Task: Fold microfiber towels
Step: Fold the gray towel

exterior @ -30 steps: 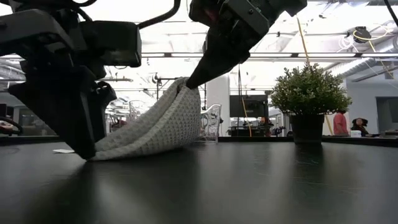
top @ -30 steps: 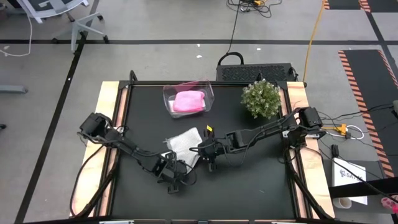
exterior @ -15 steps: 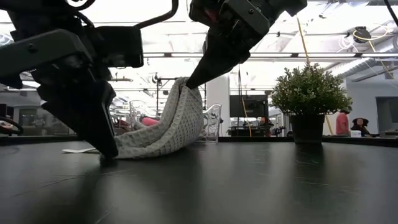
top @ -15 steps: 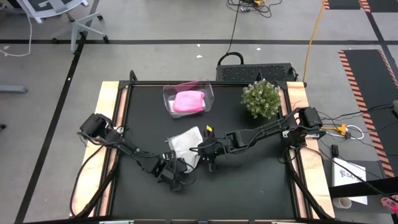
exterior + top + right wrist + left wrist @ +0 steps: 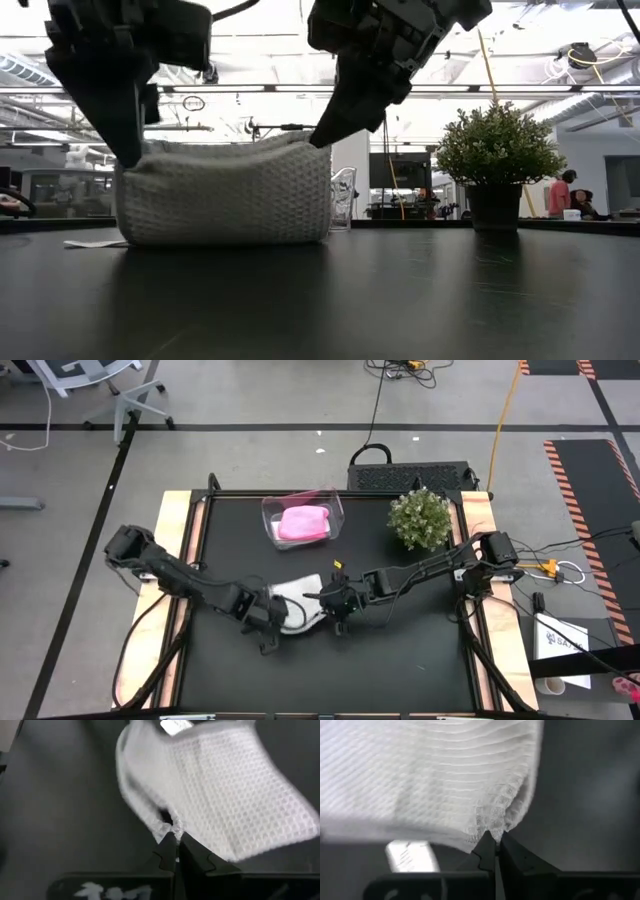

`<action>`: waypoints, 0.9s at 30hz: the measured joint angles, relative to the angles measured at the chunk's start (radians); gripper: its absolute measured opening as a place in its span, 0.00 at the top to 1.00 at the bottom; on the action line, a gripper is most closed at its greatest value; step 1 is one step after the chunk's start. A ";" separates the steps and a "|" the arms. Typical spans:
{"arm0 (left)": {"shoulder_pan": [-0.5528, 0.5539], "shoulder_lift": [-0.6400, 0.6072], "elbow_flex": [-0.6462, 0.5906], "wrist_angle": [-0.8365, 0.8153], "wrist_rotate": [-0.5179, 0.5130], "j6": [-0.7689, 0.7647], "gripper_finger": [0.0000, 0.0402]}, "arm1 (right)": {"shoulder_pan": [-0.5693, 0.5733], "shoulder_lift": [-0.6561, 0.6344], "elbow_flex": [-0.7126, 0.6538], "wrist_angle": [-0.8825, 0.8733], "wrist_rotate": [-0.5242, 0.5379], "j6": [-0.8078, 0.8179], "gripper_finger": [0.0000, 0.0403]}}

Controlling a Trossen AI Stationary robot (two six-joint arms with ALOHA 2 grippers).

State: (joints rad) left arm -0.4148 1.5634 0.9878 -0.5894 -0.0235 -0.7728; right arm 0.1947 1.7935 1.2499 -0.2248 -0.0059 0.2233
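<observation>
A white waffle-weave microfiber towel [image 5: 296, 607] is at the table's middle, held up between both grippers. In the low view it hangs as a wide doubled band [image 5: 225, 195] with its lower fold on the black tabletop. My left gripper [image 5: 264, 616] is shut on its left end. My right gripper [image 5: 335, 601] is shut on its right end. A bright pink towel [image 5: 304, 522] lies in the clear plastic bin [image 5: 338, 510] at the far side. A second pale towel is out of view. My left gripper pinches the towel's edge at a corner [image 5: 492, 826] between its two fingertips [image 5: 128, 152], coming from above and pointing down. That end is lifted; the cloth hangs slack below it, down to the table. My right gripper pinches a bunched corner of the towel [image 5: 166, 826] between its two fingertips [image 5: 322, 136], slanting down from the right. That end is lifted, and the cloth hangs slack below it with its lower fold [image 5: 250, 238] on the table.
A small potted plant [image 5: 420, 518] stands at the far right of the black tabletop [image 5: 400, 650]. A small white tag [image 5: 95, 243] lies on the table by the towel's left end. People show in the room beyond the table [image 5: 548, 198].
My left gripper has risen and gone toward the table's far edge, still shut on the towel's corner. That end, which lay low on the table, is now lifted level with the right gripper's end, so the towel hangs as a wide band between them.
</observation>
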 joint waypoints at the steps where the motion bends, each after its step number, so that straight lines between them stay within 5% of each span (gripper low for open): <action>1: 0.010 -0.014 0.000 -0.036 -0.004 -0.019 0.98 | 0.000 0.000 0.000 -0.008 0.000 0.020 1.00; 8: 0.055 -0.047 0.001 -0.215 -0.049 -0.124 0.98 | -0.051 0.000 0.000 0.004 0.005 0.115 1.00; 20: 0.169 -0.059 0.001 -0.245 -0.179 -0.093 0.97 | -0.147 0.000 0.000 0.055 0.005 0.060 1.00; 27: 0.240 -0.059 0.001 -0.264 -0.171 -0.066 0.96 | -0.171 0.005 0.000 0.050 0.009 0.026 1.00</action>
State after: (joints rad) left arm -0.1743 1.5047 0.9890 -0.8536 -0.1944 -0.8383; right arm 0.0240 1.7988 1.2498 -0.1752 0.0027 0.2491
